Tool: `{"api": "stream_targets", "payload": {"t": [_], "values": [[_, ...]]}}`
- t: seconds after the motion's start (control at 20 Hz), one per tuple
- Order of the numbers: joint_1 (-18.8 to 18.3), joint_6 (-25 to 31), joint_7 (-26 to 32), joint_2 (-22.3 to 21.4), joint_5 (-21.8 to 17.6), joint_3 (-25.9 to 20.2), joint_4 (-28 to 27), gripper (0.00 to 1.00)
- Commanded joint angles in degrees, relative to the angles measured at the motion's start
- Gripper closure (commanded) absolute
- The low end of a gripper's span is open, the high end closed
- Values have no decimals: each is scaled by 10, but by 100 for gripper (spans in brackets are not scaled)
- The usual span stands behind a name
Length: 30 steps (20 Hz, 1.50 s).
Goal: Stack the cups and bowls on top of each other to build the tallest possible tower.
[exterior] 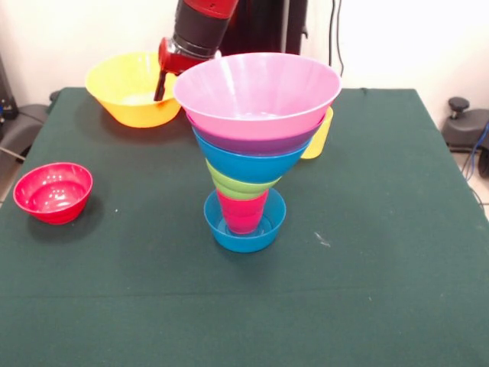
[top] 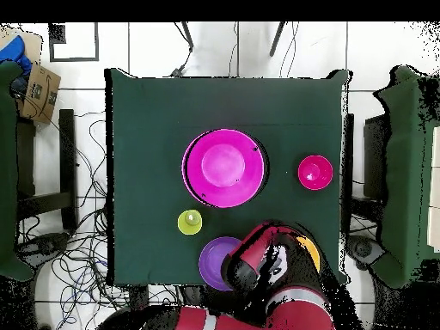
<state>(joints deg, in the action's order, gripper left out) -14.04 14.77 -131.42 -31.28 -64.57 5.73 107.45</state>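
Note:
The tower (exterior: 246, 153) stands mid-table: a small blue bowl (exterior: 244, 229) as base, a red cup (exterior: 243, 212), a lime green bowl (exterior: 237, 186), a blue bowl (exterior: 248, 162), a purple bowl (exterior: 256, 143) and the large pink bowl (exterior: 256, 92) on top. From above only the pink bowl (top: 223, 168) shows. My gripper (exterior: 162, 82) hangs at the near-right rim of the large yellow bowl (exterior: 130, 92), behind the tower. A yellow cup (exterior: 319, 136) (top: 190, 222) stands behind the tower. A second purple bowl (top: 216, 262) lies beside my arm (top: 271, 271). A small red bowl (exterior: 53, 191) (top: 315, 172) sits apart.
The green table (exterior: 382, 267) has its edges close behind the yellow bowl. In the overhead view my arm covers most of the yellow bowl (top: 311, 251). Chairs and cables lie around the table on the floor.

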Motion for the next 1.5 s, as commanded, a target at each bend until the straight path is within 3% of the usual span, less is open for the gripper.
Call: {"api": "stream_targets", "payload": {"t": [0.05,0.3,0.35,0.55,0.75,1.0,1.2,1.5], "values": [[10,-1,-21,18,34,-48,-20,0],[16,-19,-24,23,19,-32,-26,0],[13,-27,-24,25,15,-31,-26,100],[18,-43,-46,32,17,-19,-30,100],[-5,1,-12,25,43,-40,-26,100],[17,22,-23,10,65,-34,-21,100],[12,53,7,-14,99,-57,-14,100],[-7,51,32,-33,119,-74,-6,100]]}}
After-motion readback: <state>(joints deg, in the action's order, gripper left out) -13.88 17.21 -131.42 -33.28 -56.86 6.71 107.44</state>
